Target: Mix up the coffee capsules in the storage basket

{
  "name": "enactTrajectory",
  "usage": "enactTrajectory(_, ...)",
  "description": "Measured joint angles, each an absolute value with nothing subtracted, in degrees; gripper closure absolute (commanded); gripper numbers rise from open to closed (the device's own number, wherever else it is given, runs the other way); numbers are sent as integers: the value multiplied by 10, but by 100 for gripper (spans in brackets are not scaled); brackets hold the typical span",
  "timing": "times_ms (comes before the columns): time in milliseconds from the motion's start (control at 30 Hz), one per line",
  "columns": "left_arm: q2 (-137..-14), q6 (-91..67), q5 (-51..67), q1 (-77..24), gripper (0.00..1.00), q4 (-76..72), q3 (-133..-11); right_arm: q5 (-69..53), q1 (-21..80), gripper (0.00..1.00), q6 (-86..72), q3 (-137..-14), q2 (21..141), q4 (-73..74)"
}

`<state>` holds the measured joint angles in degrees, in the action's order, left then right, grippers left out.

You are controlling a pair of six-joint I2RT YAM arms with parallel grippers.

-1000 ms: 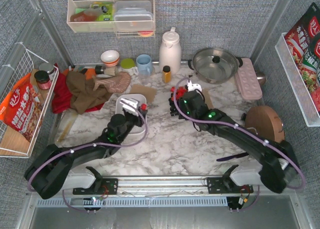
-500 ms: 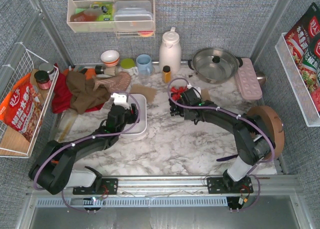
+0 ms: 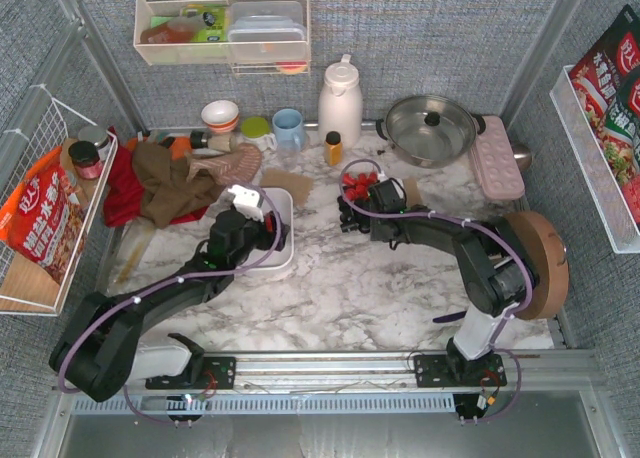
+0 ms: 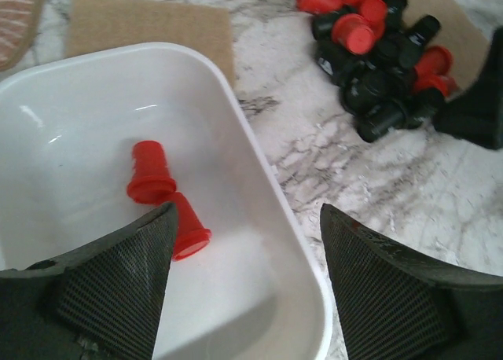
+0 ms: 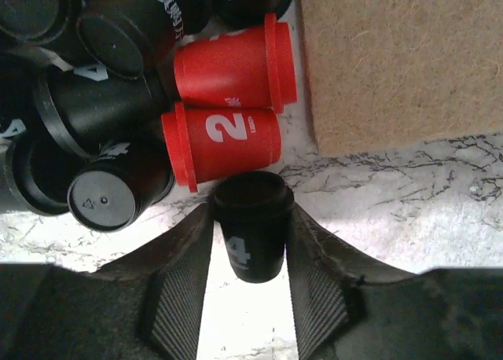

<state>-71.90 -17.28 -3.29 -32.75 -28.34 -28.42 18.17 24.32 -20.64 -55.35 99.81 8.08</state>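
The right hand (image 5: 250,242) is closed around a black capsule (image 5: 251,218) marked with a four; the pads press against both of its sides, and the pod lies on the bench (image 3: 340,288) at the near edge of the heap. Just beyond it lie two red pods side by side, the nearer one (image 5: 224,144) marked with a two; black pods crowd to their left, and a brown fibre mat (image 5: 401,61) lies to their right. From above, this heap of coffee capsules (image 3: 355,183) sits on the marble to the right of the storage basket (image 3: 283,263), apart from it.

The left hand (image 4: 247,214) hangs over the basket's right part with its fingers spread wide and nothing between them. Two red capsules (image 4: 149,171) lie on their sides on the white floor of the basket, touching one another, just left of the hand's gap. No black pod shows in the part of the basket the wrist view covers; the rest is hidden by the arm.

The step in hand looks like ferrying pods from the heap into the basket, one colour after the other; by my judgement it is early, since nearly all the capsules are on the bench. Next, the right hand needs to lift straight up so the neighbouring red pods are not dragged along, then travel left to the basket; the left arm is in the way there and would need to clear off first; the left hand could then fetch another pod.
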Motion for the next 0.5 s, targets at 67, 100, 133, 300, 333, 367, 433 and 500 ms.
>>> enactTrajectory(67,-717,-163,-6,-328,19,-287,-281,175,239,62,-205,-548,1001,57)
enactTrajectory(100,-717,-159,7,-328,19,-289,-281,175,239,67,-204,-545,1001,48)
enactTrajectory(133,-717,-155,18,-328,19,-290,-280,173,239,73,-203,-542,1001,40)
enactTrajectory(300,-717,-145,55,-329,19,-300,-280,160,237,80,-194,-533,991,27)
enactTrajectory(333,-717,-140,63,-329,18,-302,-279,152,237,80,-195,-529,983,32)
enactTrajectory(367,-715,-137,69,-329,18,-305,-276,146,240,80,-194,-523,968,41)
enactTrajectory(433,-710,-130,88,-331,15,-317,-267,135,246,80,-190,-517,934,55)
enactTrajectory(500,-702,-110,109,-341,9,-342,-251,124,255,80,-187,-510,889,64)
